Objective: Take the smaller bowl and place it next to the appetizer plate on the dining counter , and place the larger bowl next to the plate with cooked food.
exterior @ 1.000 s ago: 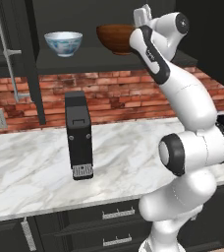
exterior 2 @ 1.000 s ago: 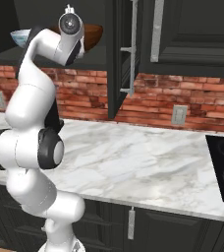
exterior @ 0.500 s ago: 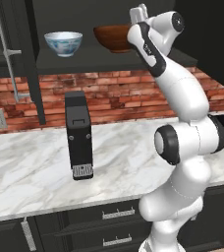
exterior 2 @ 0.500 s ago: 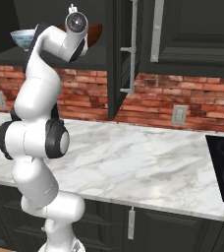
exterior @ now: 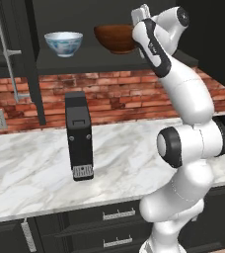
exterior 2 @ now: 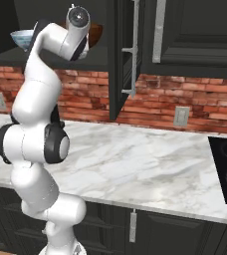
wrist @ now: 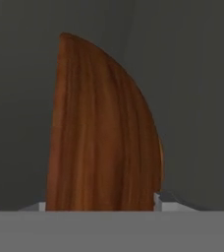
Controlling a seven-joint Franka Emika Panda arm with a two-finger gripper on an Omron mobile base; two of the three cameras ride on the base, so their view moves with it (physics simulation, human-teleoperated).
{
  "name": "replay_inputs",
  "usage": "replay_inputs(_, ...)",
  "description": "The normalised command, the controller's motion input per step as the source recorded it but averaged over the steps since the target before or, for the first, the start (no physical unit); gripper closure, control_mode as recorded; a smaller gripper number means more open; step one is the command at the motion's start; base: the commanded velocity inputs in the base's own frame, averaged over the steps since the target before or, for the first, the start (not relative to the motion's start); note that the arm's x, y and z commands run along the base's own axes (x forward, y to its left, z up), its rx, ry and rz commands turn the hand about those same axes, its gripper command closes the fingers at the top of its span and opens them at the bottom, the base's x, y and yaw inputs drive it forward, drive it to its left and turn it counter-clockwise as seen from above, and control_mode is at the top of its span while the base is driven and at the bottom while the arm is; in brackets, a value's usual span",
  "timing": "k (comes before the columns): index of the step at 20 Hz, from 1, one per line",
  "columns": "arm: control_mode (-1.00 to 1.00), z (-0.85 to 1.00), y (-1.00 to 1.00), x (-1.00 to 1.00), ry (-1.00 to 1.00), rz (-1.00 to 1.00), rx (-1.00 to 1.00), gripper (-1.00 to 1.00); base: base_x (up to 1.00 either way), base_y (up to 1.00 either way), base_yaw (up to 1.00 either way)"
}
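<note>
Bowl, wide and reddish-brown, sits on the shelf in your left base view; the white bowl with blue pattern, rounded and footed, stands to its left. Below, a black machine stands on veined marble.

In your right base view, brick lies below the brown bowl.

In your hand view, its streaked wood-grain side lies between the fingers; you cannot tell whether they grip it.
</note>
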Motion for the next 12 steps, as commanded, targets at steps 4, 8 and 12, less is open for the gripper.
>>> replay_inputs(4, -1.0, -0.38, 0.34, -1.0, -0.23, -0.02, 0.0, 1.0, 0.0, 0.0, 0.0)
replay_inputs(8, -1.0, -0.34, -0.03, -1.0, -0.35, -0.08, 0.1, 1.0, 0.0, 0.0, 0.0)
replay_inputs(12, -1.0, 0.0, -0.38, -1.0, -0.15, -0.13, 0.19, 1.0, 0.0, 0.0, 0.0)
